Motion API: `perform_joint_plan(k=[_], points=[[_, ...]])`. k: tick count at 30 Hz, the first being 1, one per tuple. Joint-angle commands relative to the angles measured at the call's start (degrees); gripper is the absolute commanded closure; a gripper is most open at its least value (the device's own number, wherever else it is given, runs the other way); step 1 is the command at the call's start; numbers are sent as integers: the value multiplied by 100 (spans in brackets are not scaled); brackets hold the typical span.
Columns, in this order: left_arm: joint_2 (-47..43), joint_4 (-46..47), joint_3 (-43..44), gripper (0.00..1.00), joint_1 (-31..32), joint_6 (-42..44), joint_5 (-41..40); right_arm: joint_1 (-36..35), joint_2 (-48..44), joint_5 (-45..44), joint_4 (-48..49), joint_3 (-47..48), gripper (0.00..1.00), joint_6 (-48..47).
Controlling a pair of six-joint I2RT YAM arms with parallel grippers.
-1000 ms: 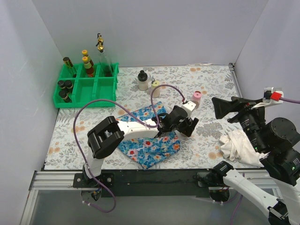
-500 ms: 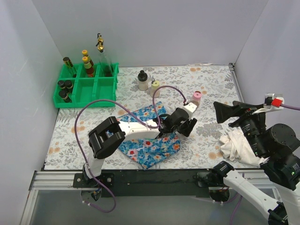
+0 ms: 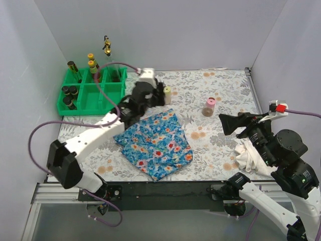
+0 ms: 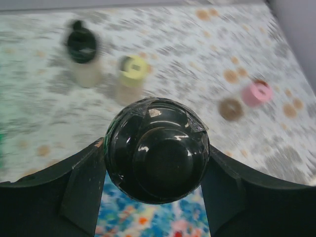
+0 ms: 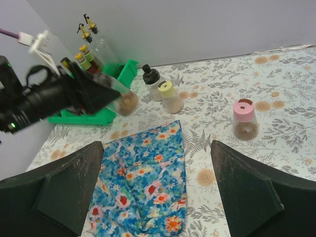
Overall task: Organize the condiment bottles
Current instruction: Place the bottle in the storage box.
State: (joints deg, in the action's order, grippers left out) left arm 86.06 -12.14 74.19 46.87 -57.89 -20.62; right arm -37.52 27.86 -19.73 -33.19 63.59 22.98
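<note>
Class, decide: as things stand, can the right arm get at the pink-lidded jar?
Probably yes. The pink-lidded jar stands alone on the table, nothing beside it, and the right arm's fingers are open and empty, facing it.

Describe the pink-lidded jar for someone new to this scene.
Start at the big blue floral cloth. To its right, farther back, a small jar stands alone. Only it has a pink lid; the yellow-capped shaker and black-capped bottle stand well left.
</note>
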Motion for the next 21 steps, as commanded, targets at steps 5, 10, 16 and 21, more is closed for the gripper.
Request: perform_joint_plan(k=[5,10,16,21], points=[[-1521,-122,-897,100,-2836,164,-576,-10,159,320,374,-75,1,92],[-1137,159,-855,100,-4378,-38,330,-10,185,382,638,-242,1,92],[-258,1037,-731,100,-5091,-65,445,-10,203,478,840,-505,1,40],[700,1381,-292,100,-5206,93,322,-10,176,514,946,-664,1,-57]])
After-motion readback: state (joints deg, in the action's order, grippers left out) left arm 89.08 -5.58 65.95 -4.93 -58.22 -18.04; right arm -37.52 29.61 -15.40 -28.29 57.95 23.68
